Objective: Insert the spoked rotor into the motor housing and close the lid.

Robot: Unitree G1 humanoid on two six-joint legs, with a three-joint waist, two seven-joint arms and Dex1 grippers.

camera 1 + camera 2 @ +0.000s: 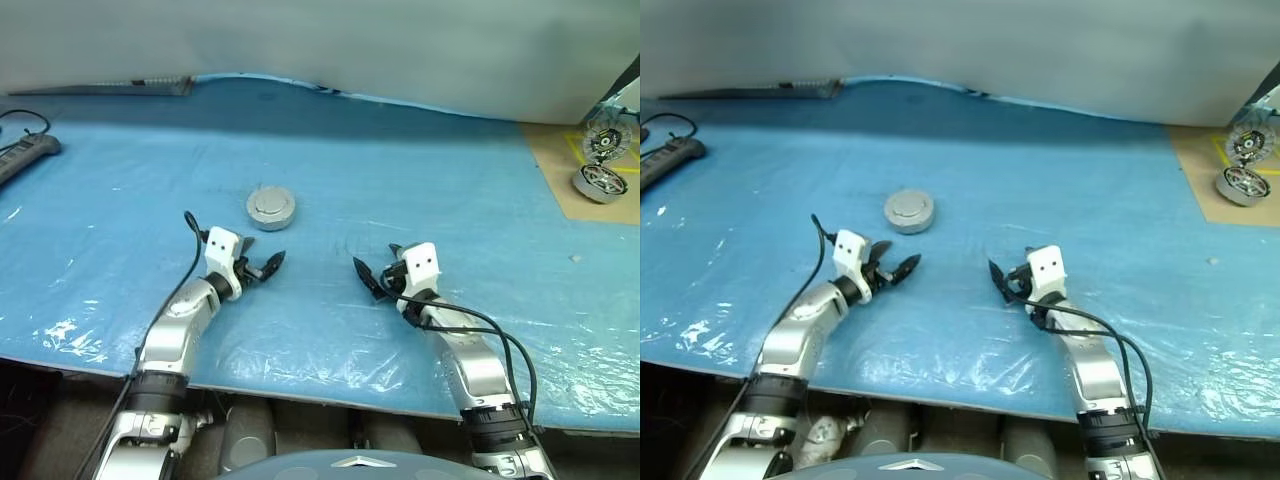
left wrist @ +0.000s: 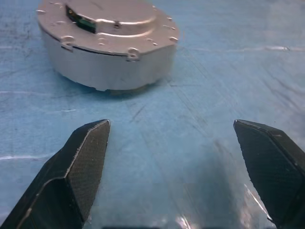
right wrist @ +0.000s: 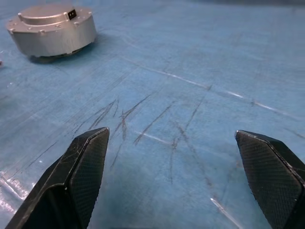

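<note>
Motor housing (image 1: 270,208) sits on blue desk (image 1: 400,180), lid (image 2: 112,10) shut on top. My left tool (image 1: 262,267) near it, released, grasping nothing. My right tool (image 1: 377,279) further off, released too.

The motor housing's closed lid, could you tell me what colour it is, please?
Plain silver-grey, like the motor housing beneath the lid; clearest in the left wrist view.

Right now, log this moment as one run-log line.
motor housing: lid closed, on blue mat | left claw: open, empty | right claw: open, empty | stage: looks finished
</note>
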